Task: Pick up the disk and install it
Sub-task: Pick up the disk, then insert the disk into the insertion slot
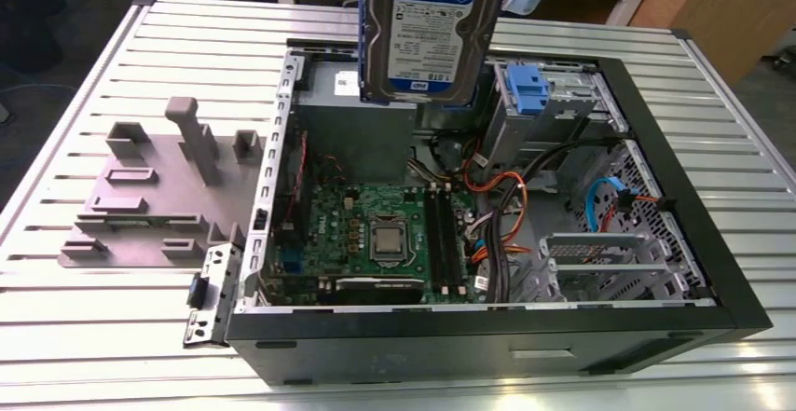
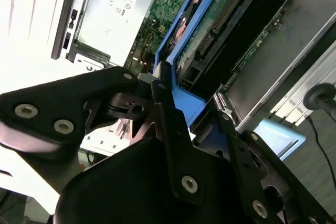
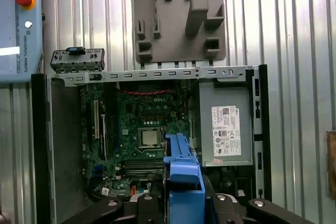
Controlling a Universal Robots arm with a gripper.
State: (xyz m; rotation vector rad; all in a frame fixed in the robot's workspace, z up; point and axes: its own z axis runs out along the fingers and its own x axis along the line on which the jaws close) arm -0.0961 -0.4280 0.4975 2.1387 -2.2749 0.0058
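Above the open computer case [image 1: 498, 336] I log the disk [image 1: 430, 38], hanging upright with its white-and-blue label facing the exterior camera and clear of everything below.

- Gripper [image 2: 191, 98]: I see its black fingers [image 2: 170, 129] pressed against the blue frame of the disk, pinching it. In the first wrist view the gripper [image 3: 182, 199] shows the same hold from above.
- Disk underside: the green circuit board faces the second wrist view.
- Case: lies on its side with its cover off on the ribbed metal table [image 1: 100, 336].
- Motherboard [image 1: 373, 234]: on the case floor, well below the disk.
- Power supply [image 3: 226, 124]: grey box with a white sticker, in a corner of the case.
- Blue latch [image 1: 528, 89]: on a metal cage, just beside the disk toward the exterior view's right.
- Grey holder plate [image 1: 149, 197]: on the table, outside the case.
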